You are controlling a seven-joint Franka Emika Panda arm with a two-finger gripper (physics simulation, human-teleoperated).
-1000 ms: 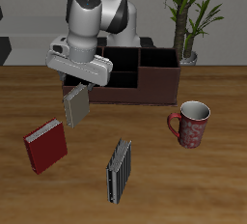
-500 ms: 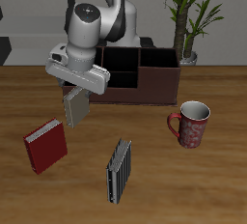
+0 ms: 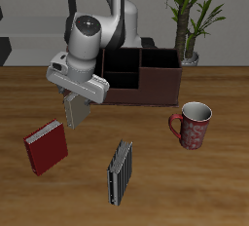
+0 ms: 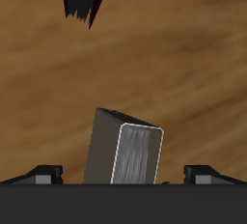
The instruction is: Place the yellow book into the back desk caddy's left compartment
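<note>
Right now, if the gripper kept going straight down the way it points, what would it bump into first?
Probably the yellow book. The gripper points down and is open around the yellow book standing on the wood, so the book's top edge would touch first. The red book lies off to the side, though depth is hard to judge.

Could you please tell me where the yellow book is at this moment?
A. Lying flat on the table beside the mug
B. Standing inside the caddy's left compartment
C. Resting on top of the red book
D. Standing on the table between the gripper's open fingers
D: the yellow book stands on the table in front of the back desk caddy, between the gripper's open fingers and apart from the red book.
</note>
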